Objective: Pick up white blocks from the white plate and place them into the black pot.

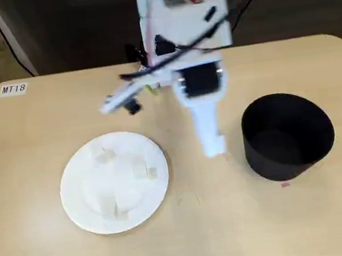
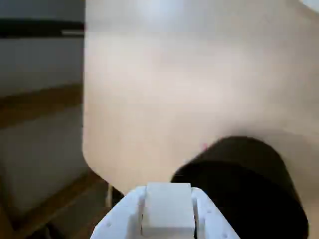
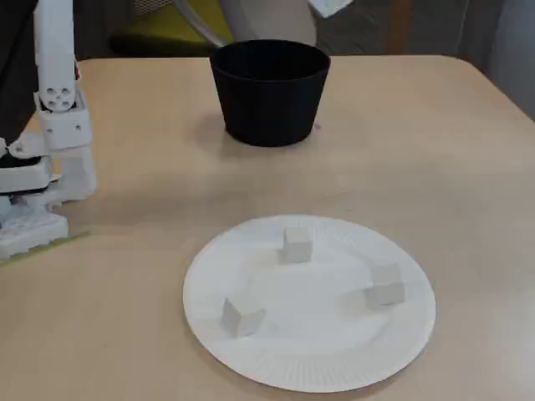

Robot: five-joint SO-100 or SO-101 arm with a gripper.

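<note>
Wrist view: my gripper point(image 2: 168, 219), bottom centre, is clamped on one white block point(image 2: 168, 206); black pot point(image 2: 249, 184) lower right. In a fixed view, three blocks sit on the white plate point(image 3: 318, 368).

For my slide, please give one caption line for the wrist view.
End effector holding a white block above the table, beside the black pot.

Bare table point(image 1: 196, 225) lies between the white plate point(image 1: 74, 207) and the black pot point(image 1: 290, 150), whose open mouth is unobstructed.
</note>
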